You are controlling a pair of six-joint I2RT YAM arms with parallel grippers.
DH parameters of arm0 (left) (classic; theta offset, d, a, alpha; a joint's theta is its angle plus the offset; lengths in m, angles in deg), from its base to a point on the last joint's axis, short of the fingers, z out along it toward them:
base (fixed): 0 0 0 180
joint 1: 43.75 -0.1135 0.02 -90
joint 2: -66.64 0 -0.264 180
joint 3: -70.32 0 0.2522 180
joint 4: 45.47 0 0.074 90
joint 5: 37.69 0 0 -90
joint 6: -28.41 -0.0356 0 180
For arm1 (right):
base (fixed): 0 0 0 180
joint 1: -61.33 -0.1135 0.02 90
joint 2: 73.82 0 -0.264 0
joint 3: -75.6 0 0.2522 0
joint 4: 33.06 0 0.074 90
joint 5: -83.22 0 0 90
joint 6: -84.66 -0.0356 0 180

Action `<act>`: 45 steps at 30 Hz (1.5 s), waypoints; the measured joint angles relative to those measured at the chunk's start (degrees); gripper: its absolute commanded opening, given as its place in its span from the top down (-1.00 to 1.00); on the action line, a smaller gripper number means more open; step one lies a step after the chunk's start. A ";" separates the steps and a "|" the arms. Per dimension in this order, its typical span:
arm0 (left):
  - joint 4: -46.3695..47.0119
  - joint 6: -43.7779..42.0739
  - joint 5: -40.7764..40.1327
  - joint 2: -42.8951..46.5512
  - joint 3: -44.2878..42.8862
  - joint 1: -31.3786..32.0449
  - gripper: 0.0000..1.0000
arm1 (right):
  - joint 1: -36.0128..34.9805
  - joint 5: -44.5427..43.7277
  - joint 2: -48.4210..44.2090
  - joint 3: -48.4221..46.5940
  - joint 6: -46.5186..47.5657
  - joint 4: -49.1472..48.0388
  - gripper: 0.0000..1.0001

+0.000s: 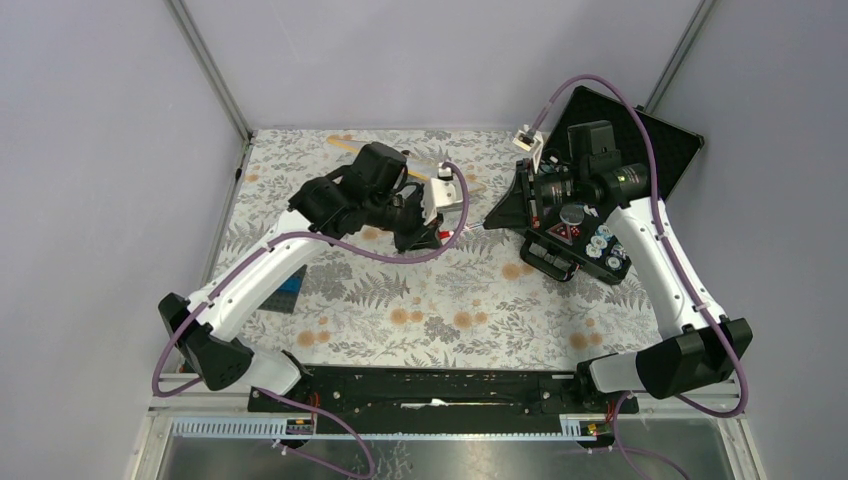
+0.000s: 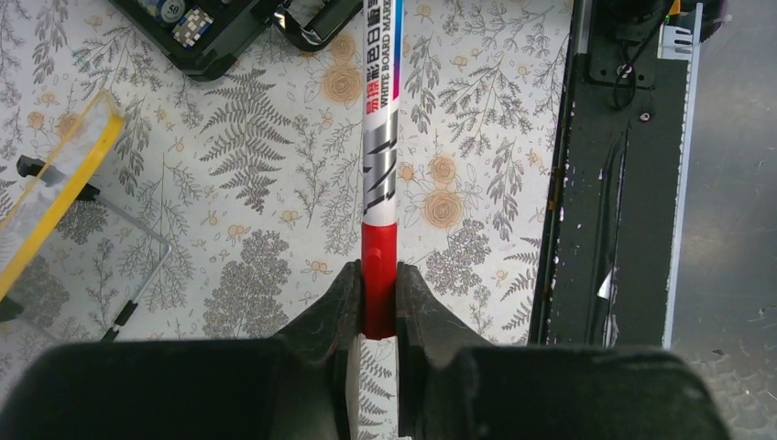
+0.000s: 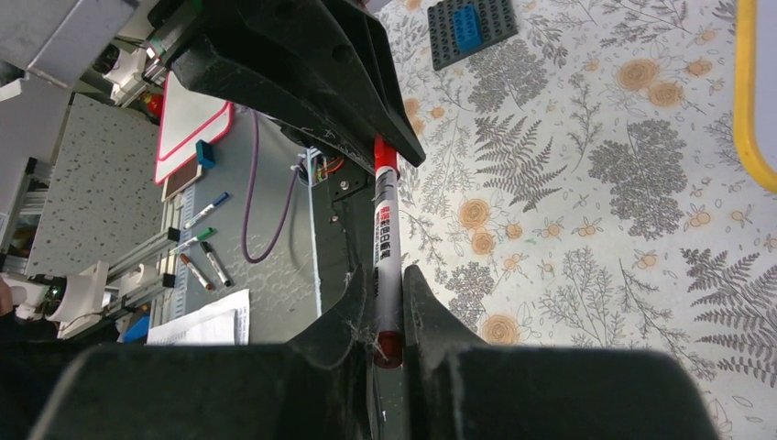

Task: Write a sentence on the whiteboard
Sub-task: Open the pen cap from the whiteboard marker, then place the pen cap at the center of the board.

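Looking down from above, you see both arms bent inward over the fern-patterned counter [image 1: 450, 310], their hands meeting nose to nose near its middle. The wrist views show what joins them. In the left wrist view, your left hand [image 2: 378, 275] is clamped tight on the red end of a whiteboard marker [image 2: 380, 156], whose printed barrel runs straight away from it. In the right wrist view, your right hand [image 3: 387, 275] is closed just as firmly on the opposite end of that marker, so each hand grips one end above the counter. The whiteboard [image 1: 345, 146] lies toward the back of the counter, largely hidden under the left arm from above. The left wrist view shows its orange-yellow rim off to the marker's left, apart from it. At the far right, an open black case [image 1: 655, 150] with a foam-lined lid holds poker chips [image 1: 598, 243] and red dice [image 1: 572, 232]. The right wrist view also shows a black baseplate [image 3: 472, 27] carrying a blue brick.
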State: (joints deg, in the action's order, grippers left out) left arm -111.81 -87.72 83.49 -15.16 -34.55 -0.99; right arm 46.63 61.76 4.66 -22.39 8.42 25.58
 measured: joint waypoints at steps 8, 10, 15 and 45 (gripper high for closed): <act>7.43 -1.05 1.88 1.55 5.79 -2.03 1.00 | 2.89 -0.02 0.17 -0.02 0.22 1.07 1.00; 5.25 -1.75 1.03 2.82 8.11 -3.76 1.00 | 5.38 0.11 0.15 -0.11 0.26 1.18 1.00; 1.55 -3.93 -1.11 4.09 14.12 -5.84 1.00 | 11.54 0.13 0.37 -0.68 0.72 1.11 1.00; 23.54 8.87 -19.76 -38.51 3.15 20.00 0.35 | 31.47 -6.97 -0.74 15.82 -37.13 -38.56 1.00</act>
State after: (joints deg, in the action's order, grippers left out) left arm -88.27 -78.85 63.73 -53.67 -31.41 19.01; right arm 78.11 54.78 3.91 -6.56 -28.72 -12.98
